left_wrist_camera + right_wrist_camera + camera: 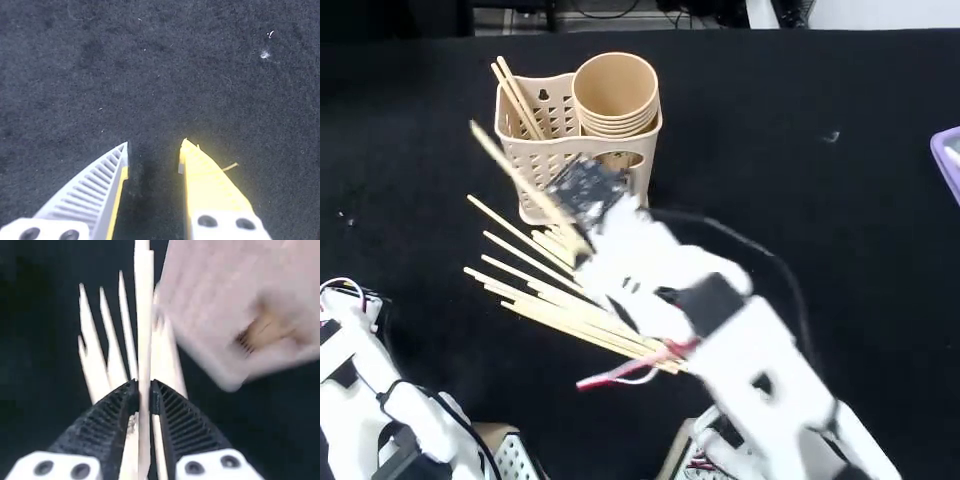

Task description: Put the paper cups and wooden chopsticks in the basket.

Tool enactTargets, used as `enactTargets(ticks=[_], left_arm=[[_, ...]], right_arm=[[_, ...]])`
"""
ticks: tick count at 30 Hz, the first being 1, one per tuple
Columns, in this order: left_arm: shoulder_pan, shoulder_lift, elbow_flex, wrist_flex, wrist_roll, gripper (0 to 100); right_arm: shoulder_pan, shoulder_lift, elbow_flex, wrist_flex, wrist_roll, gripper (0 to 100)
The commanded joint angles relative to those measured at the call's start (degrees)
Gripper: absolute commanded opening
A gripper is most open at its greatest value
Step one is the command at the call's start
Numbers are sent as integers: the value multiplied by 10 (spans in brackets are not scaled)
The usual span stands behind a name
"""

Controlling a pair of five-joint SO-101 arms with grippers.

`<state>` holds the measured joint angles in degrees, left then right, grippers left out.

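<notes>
A beige slotted basket stands at the back of the black table, with a stack of paper cups and a few chopsticks in it. Several wooden chopsticks lie fanned out on the cloth in front of it. My right gripper hovers just in front of the basket, shut on one chopstick that slants up to the left. The basket looms close beside that gripper. My left gripper is open over bare cloth at the near left corner.
A purple object sits at the right edge. The left arm's white body rests at the near left. A black cable trails behind the right arm.
</notes>
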<state>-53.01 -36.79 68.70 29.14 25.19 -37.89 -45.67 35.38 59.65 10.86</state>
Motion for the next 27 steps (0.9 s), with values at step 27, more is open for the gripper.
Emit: enactTargets(ticks=[27], left_arm=[[7, -13, -8, -9, 0, 173]], right_arm=[[61, 379, -230, -641, -6, 11]])
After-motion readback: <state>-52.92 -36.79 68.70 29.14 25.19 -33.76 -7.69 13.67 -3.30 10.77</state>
